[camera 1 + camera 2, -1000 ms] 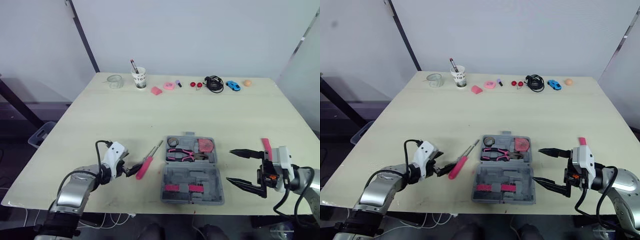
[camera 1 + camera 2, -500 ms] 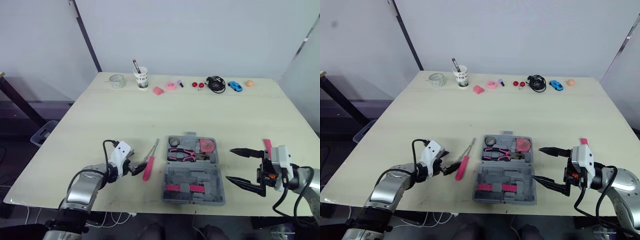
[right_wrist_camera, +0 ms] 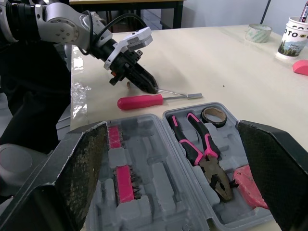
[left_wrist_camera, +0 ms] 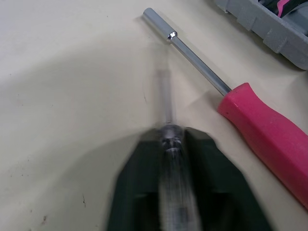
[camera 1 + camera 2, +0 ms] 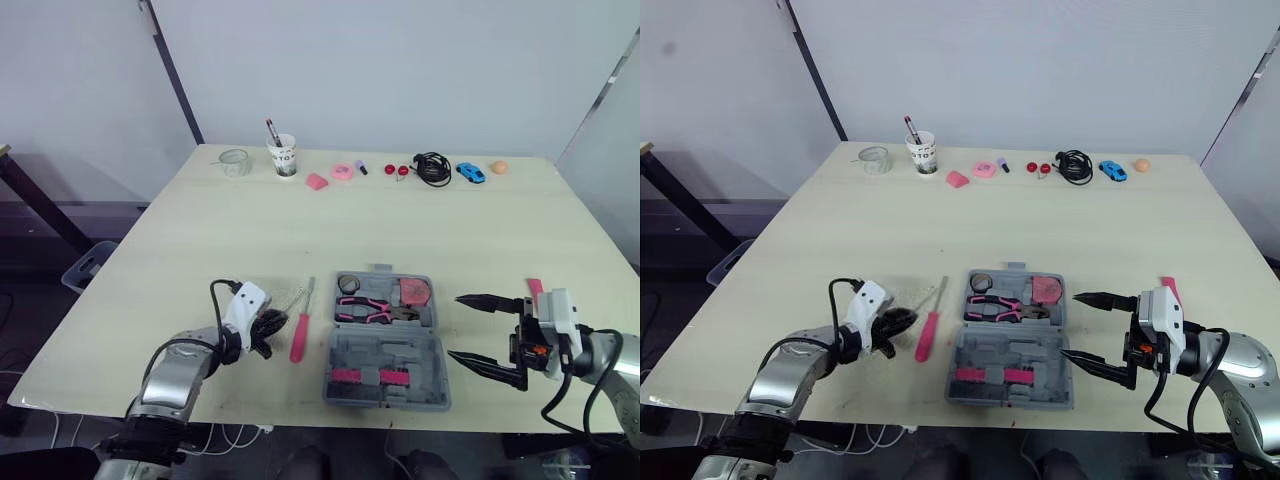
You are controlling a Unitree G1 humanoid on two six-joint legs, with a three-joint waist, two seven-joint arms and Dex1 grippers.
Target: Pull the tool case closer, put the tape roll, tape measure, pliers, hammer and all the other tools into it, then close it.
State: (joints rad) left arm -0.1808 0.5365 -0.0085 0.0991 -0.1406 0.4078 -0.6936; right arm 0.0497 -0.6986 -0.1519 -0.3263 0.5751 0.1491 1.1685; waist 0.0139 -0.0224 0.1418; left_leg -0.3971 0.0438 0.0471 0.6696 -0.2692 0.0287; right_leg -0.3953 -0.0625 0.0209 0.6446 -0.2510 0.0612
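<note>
A second ago the left gripper (image 5: 268, 328) was at the butt of the pink screwdriver (image 5: 298, 338), which lay slanted on the table (image 5: 250, 230). Now we see the screwdriver lying nearly parallel to the left side of the tool case (image 5: 385, 350), just beside it and untouched, with the gripper drawn off to its left. The case has not moved. It sits open near the table's front edge, between the two arms, with pliers (image 5: 372, 310), tape roll (image 5: 347, 284) and a pink tape measure (image 5: 411, 292) in its far half. The right gripper (image 5: 453, 326) stays where it was, just right of the case, its fingers spread wide and empty.

In the left wrist view the left gripper's fingers (image 4: 139, 192) are pinched nearly together on a slim tool (image 4: 165, 106), a thin shaft smeared by motion. We cannot tell what kind of tool it is. In the head views that gripper reads as a dark blur. Behind the right gripper a pink handle (image 5: 533, 288) pokes out, the rest of it hidden. In the right wrist view that gripper's own fingers cut off the case's outer corners. Along the table's far edge stand a cup (image 5: 283, 158), a black cable (image 5: 430, 168) and other items too small for us to name.
</note>
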